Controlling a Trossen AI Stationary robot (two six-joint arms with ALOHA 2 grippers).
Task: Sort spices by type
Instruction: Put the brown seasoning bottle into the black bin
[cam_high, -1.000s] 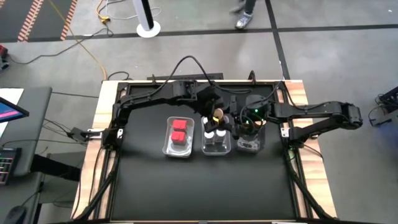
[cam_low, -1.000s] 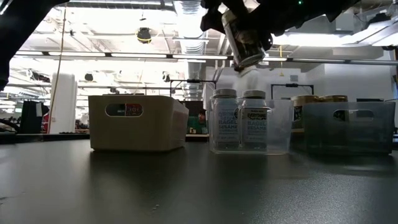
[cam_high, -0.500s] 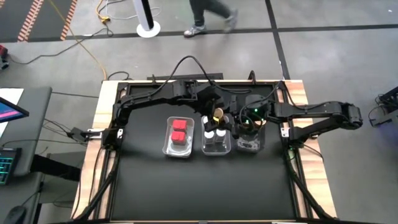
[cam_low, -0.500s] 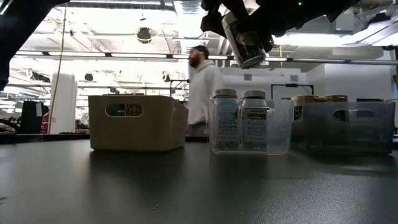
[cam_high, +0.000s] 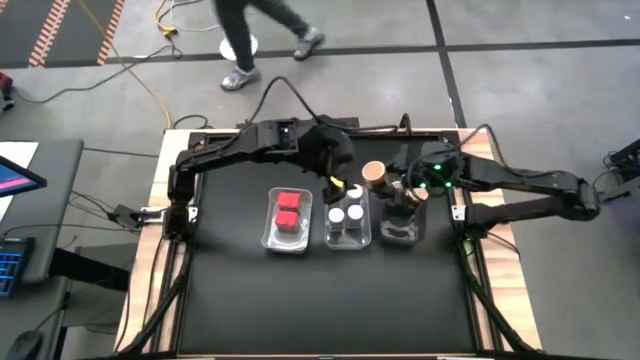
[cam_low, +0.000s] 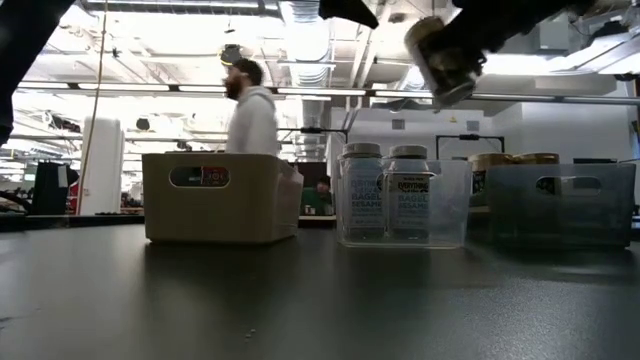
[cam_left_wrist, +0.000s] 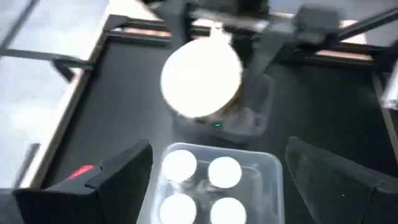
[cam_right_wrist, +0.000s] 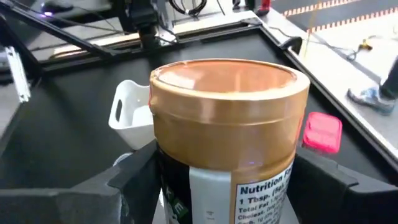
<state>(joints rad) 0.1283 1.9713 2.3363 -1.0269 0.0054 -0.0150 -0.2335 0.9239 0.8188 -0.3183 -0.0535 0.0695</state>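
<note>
A tan-lidded jar (cam_right_wrist: 230, 93) with a printed label is up in the air in my right gripper (cam_right_wrist: 225, 158), above the gap between the middle and right trays (cam_high: 374, 174); it shows tilted in the low view (cam_low: 443, 58). My left gripper (cam_left_wrist: 219, 149) is open and touches nothing. It hovers over the far end of the middle tray (cam_high: 335, 183), a little to the jar's left. Several white-lidded jars (cam_left_wrist: 225, 171) stand in that clear tray (cam_high: 348, 238). Two red boxes (cam_high: 287, 208) lie in the left tray. My right gripper holds the tan-lidded jar by its body just under the lid (cam_right_wrist: 177, 180), pinched between the two fingers (cam_right_wrist: 134, 180), one on each side. The arm comes at it from the table's right. The jar is lifted clear of trays and table, its lid uppermost and somewhat tilted.
Three trays stand in a row across the table's middle. The right tray (cam_high: 400, 230) holds tan-lidded jars (cam_low: 510, 160). A white scoop-like container (cam_right_wrist: 132, 112) lies beyond the held jar. The black mat (cam_high: 320, 300) stretches toward the near edge. A person (cam_low: 250, 110) walks past behind the table.
The tan-lidded jar, earlier up between both grippers above the middle tray, has moved toward the table's right with my right gripper. My left gripper has risen, clear of the jar. The person has walked leftward behind the table.
</note>
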